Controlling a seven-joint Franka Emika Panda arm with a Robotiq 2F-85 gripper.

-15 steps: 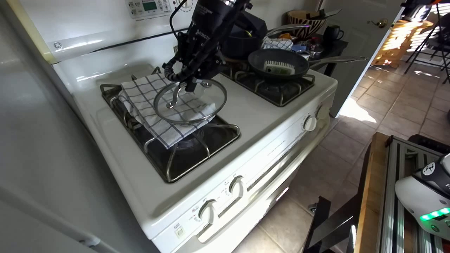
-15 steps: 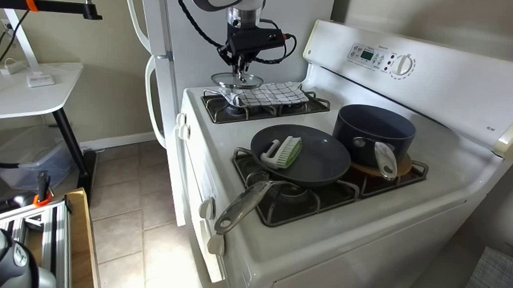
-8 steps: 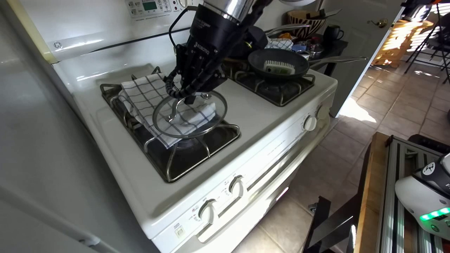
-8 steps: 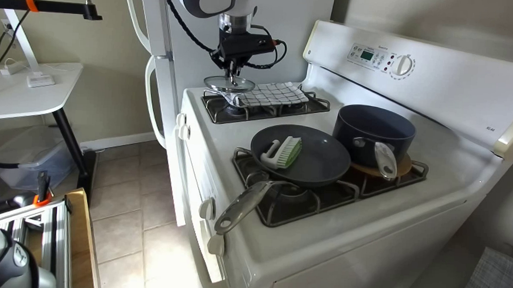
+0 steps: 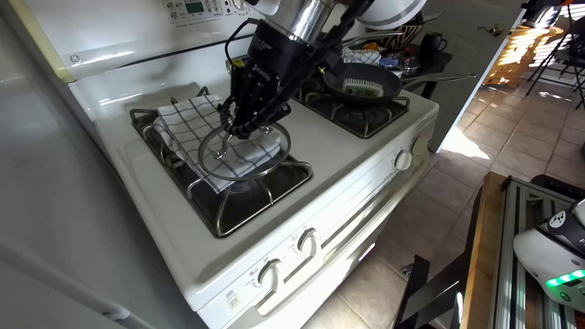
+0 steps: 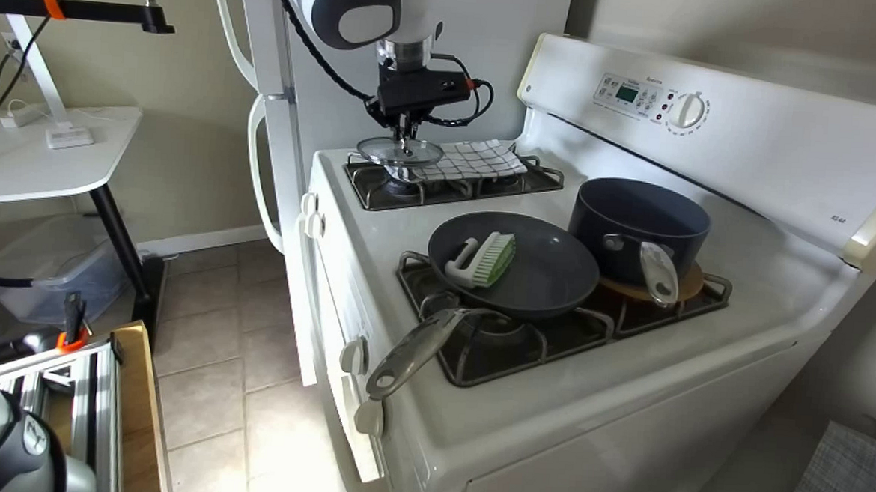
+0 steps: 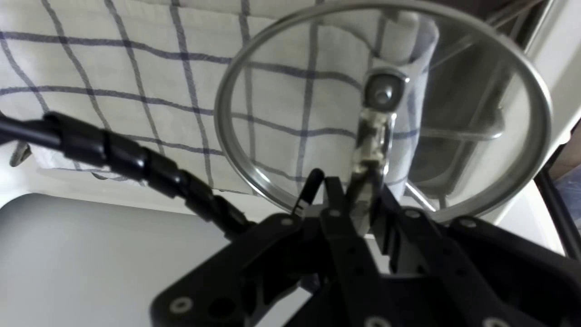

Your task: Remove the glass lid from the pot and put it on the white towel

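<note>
The arm hangs down from above, wrist nearly vertical. The end effector points downward, its fingers pinched close together.

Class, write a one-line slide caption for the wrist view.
The pincer grips a glass lid by its metal handle, partly over a checked white towel.
</note>
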